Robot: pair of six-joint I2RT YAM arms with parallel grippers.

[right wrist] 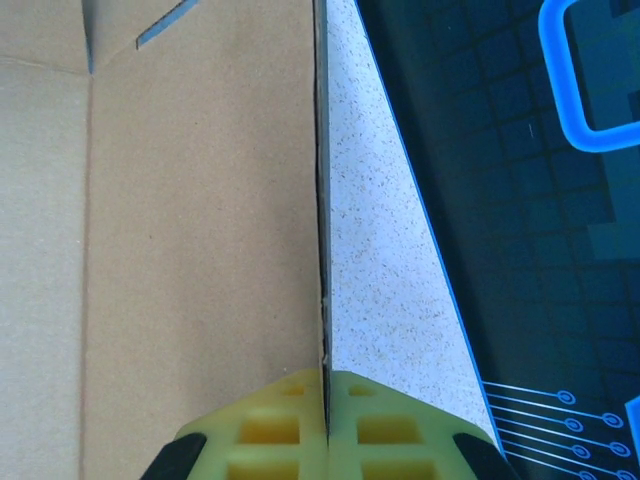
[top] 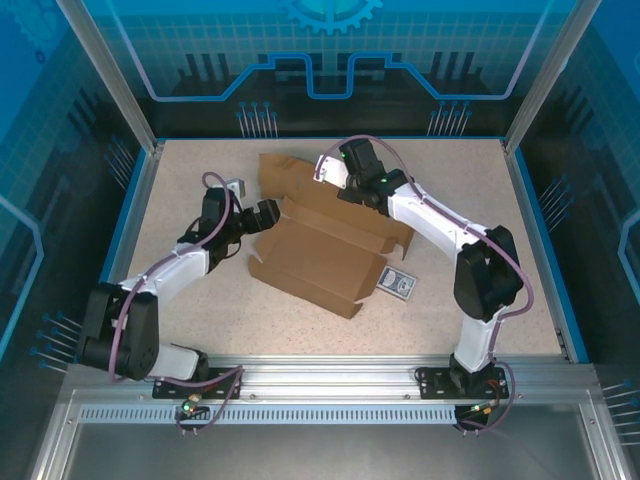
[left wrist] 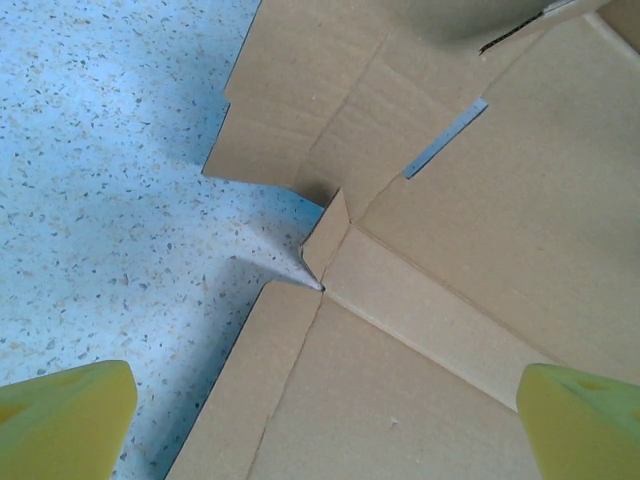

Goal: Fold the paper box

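On table [top: 300, 335], one paper box [top: 310, 255], one card [top: 397, 284]

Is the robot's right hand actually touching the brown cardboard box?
Touching. In the right wrist view, the right hand is closed, and the edge of the paper box runs straight into the seam between its yellow fingers.

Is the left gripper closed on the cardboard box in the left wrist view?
No, the left gripper has its two yellow fingertips wide apart at the bottom corners, gripping nothing of the cardboard box.
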